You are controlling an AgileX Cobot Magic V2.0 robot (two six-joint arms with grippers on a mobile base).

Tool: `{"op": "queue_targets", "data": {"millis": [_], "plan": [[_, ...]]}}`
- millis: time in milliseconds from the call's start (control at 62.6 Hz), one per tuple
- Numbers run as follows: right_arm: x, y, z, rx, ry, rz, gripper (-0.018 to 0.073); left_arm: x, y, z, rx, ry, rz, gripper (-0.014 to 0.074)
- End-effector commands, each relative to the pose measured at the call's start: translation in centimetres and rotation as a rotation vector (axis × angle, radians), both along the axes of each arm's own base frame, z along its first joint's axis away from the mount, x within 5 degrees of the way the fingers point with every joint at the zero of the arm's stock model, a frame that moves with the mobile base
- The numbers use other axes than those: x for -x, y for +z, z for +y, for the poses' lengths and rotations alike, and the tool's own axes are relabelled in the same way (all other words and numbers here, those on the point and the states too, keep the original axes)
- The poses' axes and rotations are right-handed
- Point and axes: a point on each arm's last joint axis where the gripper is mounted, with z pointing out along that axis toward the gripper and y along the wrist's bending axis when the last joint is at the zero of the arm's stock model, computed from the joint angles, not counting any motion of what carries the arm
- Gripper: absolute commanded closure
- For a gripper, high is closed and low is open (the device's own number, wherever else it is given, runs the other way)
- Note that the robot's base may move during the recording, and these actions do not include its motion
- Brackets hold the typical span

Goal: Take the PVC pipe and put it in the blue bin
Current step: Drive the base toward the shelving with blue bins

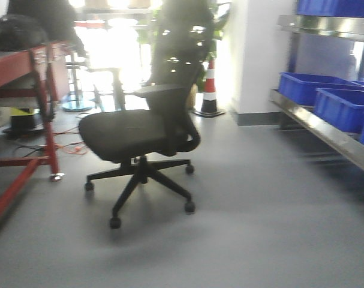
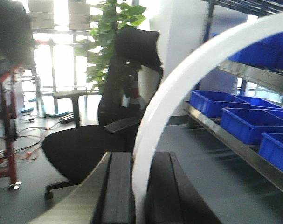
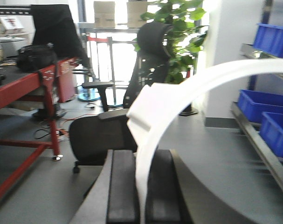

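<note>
In the left wrist view, my left gripper is shut on a white curved PVC pipe that arcs up and to the right from between the dark fingers. The right wrist view shows the same kind of hold. My right gripper is shut on a white curved PVC pipe with a stepped end near the top of the bend. I cannot tell whether both hold one piece. Blue bins sit on the metal shelf at the right, and also show as blue bins and blue bins. Neither gripper appears in the front view.
A black office chair stands on the grey floor ahead, left of centre. A red workbench with cables beneath is at the left. A striped traffic cone stands by the white pillar. The metal shelf runs along the right.
</note>
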Motion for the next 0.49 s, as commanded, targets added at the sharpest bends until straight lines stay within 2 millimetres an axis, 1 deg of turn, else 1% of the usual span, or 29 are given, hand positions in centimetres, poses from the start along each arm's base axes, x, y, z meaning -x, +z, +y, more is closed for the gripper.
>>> {"op": "queue_targets", "data": {"millis": [0, 479], "plan": [[-0.04, 0.26, 0.01, 0.008, 0.001, -0.028, 0.0727, 0.00, 0.31, 0.02, 0.009, 0.003, -0.028, 0.0707], [-0.04, 0.26, 0.01, 0.008, 0.001, -0.028, 0.0727, 0.00, 0.31, 0.02, 0.009, 0.003, -0.028, 0.0707]]}}
